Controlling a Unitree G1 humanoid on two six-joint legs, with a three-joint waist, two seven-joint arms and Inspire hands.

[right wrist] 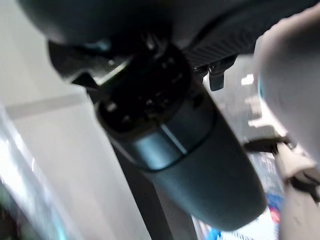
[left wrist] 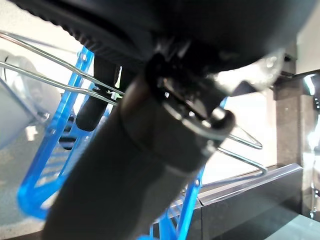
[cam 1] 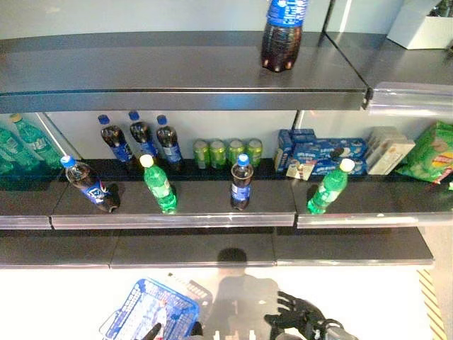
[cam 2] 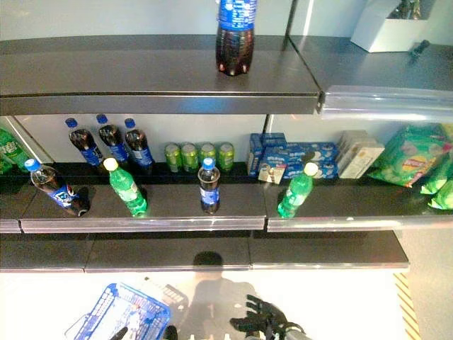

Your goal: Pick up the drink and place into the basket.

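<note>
Cola bottles (cam 1: 241, 183) – six; green bottles (cam 1: 159, 185) – several; right hand (cam 1: 301, 314) spread, empty.

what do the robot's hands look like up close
Both are dark, nearly black. The right hand has slim jointed fingers and a silver-grey wrist behind it. The left hand shows a thick dark rounded thumb with a metal-edged joint at its base.

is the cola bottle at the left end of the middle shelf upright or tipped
Upright: the cola bottle stands with its blue cap up, base on the middle shelf.
</note>
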